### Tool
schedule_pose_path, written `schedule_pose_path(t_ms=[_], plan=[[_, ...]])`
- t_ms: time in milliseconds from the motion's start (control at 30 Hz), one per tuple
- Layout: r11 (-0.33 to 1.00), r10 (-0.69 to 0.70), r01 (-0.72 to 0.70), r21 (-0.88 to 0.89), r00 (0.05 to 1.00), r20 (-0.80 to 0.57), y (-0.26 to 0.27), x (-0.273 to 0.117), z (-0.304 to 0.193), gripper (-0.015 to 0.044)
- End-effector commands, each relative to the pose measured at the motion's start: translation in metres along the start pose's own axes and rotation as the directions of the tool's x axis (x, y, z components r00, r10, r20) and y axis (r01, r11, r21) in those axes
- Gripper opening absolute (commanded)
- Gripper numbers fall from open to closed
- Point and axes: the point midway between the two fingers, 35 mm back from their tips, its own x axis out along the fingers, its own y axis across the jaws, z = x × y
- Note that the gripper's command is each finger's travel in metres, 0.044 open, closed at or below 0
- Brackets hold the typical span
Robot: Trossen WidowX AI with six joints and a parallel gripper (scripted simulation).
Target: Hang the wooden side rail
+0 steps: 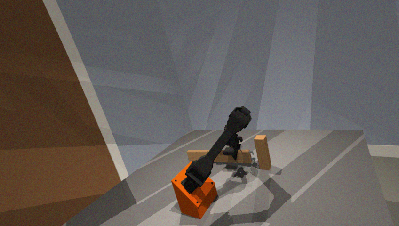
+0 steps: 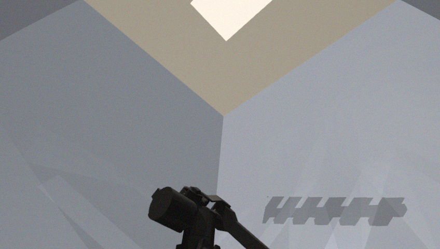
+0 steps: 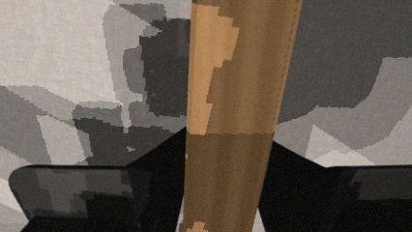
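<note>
The wooden side rail [image 1: 193, 156] [image 3: 247, 72] lies lengthwise left of the post in the top view. My gripper [image 1: 234, 157] [image 3: 217, 133] is shut on the rail, nearer its right end; in the wrist view the rail runs between both black fingers. The headboard post [image 1: 263, 154] stands upright, just right of the rail's end, with a narrow gap between them. Small grey hook shapes [image 1: 252, 156] show faintly in that gap; whether they touch the post is too small to tell. The post's slot and pins are hidden. How high the rail is off the table is unclear.
The orange base block [image 1: 181, 197] stands on the grey table [image 1: 322, 179] in front of the rail, with the black arm [image 1: 221, 144] reaching over it. The exterior view shows only upper parts of the arm [image 2: 198, 225], walls and ceiling. Shadows cross the table.
</note>
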Motion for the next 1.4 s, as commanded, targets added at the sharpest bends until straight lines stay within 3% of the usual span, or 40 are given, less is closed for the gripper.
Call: schedule_pose_path(t_ms=[0, 1367], plan=[[1.0, -0.011, 0.011, -0.008, 1.0, -0.005, -0.0028, -0.0049, -0.0019, 0.0], [1.0, -0.011, 0.011, -0.008, 1.0, -0.005, -0.0003, -0.0043, -0.0063, 0.0]])
